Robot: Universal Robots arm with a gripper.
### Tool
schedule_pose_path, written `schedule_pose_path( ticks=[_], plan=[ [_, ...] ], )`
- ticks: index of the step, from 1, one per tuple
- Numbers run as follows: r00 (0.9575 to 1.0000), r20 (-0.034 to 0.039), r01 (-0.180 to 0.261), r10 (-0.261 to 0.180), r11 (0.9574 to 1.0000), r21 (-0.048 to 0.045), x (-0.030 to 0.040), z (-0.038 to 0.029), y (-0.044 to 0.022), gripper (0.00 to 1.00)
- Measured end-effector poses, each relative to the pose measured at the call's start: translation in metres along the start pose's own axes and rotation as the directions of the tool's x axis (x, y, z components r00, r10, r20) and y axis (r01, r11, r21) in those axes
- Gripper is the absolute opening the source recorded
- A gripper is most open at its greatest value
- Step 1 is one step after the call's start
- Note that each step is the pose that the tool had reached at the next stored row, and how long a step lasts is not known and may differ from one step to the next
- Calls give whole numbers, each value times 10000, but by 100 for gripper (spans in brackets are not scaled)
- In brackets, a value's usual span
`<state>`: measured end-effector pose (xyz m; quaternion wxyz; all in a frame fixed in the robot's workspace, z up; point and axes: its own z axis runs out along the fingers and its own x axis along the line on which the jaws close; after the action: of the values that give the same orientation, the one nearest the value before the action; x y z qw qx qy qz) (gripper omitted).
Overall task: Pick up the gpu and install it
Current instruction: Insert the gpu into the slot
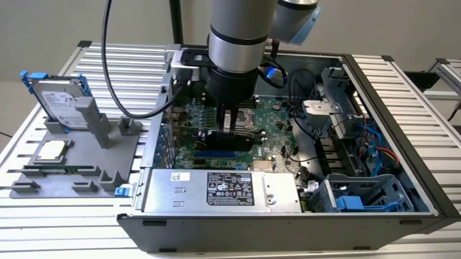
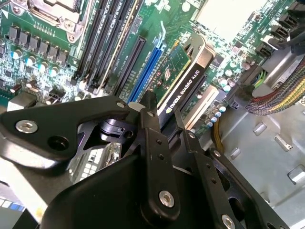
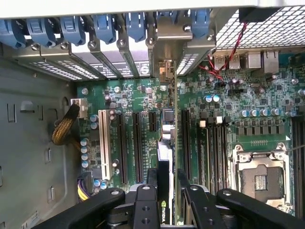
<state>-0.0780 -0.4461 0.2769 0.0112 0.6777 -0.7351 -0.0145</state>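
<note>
Fingers [image 2: 151,143] gripping gpu [image 2: 183,71], upright over motherboard [image 2: 159,16]

On a slatted metal table [image 1: 65,226] sits an open computer case [image 1: 288,233] with a green motherboard [image 1: 277,113] and a silver power supply [image 1: 223,190] inside, while a grey holder [image 1: 79,162] at the exterior view's left carries an upright hard drive [image 1: 61,102] and what may be a processor chip [image 1: 54,151].

A pale plain wall [image 1: 43,27] stands behind the ribbed aluminium table [image 1: 51,229].
</note>
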Motion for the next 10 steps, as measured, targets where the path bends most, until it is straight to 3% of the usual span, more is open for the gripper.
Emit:
schedule_pose_path(
  ticks=[10],
  plan=[
    [10000, 3, 0, 0, 10000, 0, 2, 16, 27, 0]
  ],
)
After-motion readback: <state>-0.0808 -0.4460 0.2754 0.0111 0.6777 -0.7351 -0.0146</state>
